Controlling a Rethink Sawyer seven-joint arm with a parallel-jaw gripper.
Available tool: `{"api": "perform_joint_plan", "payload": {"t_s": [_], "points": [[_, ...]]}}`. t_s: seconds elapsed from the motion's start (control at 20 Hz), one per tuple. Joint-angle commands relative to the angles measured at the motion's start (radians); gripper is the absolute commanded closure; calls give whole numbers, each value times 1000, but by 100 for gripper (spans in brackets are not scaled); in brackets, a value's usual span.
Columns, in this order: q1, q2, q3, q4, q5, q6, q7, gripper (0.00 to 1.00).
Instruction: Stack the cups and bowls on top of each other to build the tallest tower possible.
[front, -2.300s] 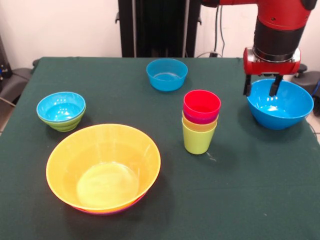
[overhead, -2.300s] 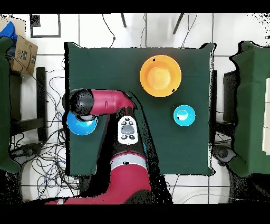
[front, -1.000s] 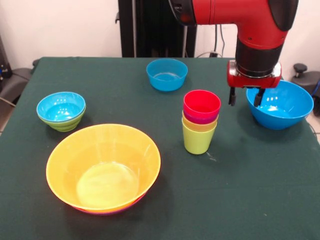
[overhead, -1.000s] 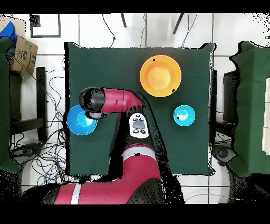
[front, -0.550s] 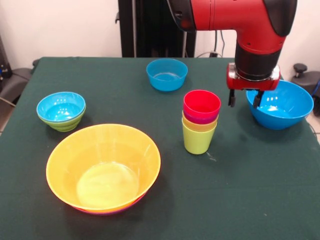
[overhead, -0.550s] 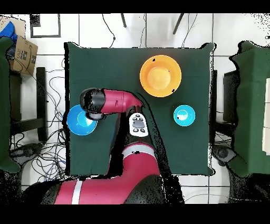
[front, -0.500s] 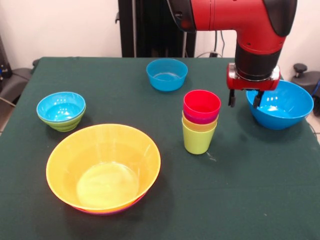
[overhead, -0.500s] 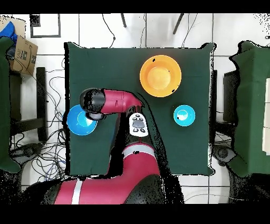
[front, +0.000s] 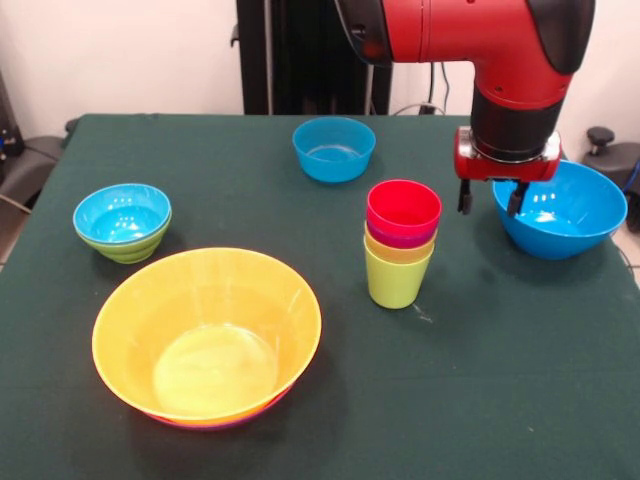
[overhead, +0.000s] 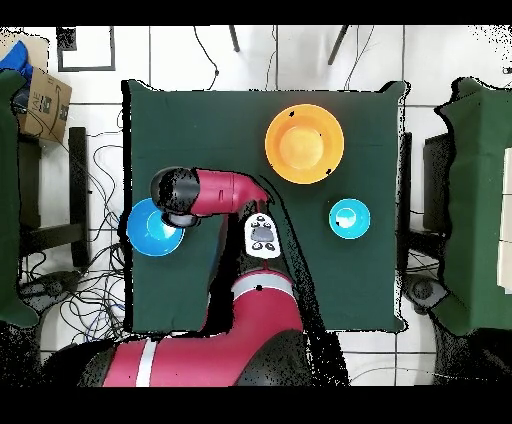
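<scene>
The tower is a stack of nested cups mid-table in the front view: a red cup (front: 403, 208) on top, purple and yellow rims below it, and a lime green cup (front: 396, 281) lowest. My gripper (front: 489, 209) hangs open and holds nothing, just right of the stack and by the left rim of the large blue bowl (front: 561, 211). A small blue bowl (front: 334, 149) stands behind the stack. At the left, another small blue bowl (front: 121, 212) sits inside a green bowl (front: 133, 250). The large yellow-orange bowl (front: 207, 335) rests in a purple one whose rim (front: 243, 417) barely shows.
From overhead, my red arm (overhead: 215, 192) covers the cup stack and the gripper. The yellow bowl (overhead: 304, 143), a small blue bowl (overhead: 349, 218) and the large blue bowl (overhead: 150, 229) lie on the dark green table (overhead: 190, 120). Cables and a cardboard box (overhead: 42, 100) are off the table.
Since the earliest frames, the gripper has moved from over the large blue bowl to that bowl's rim nearest the cup stack. Over the last second it has barely moved.
</scene>
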Motion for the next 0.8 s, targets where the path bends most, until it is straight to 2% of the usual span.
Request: {"api": "perform_joint_plan", "payload": {"t_s": [0.05,0.8], "points": [[-13,18,81,-35,-12,-72,55,0],[-14,15,83,-35,-13,-61,51,0]]}}
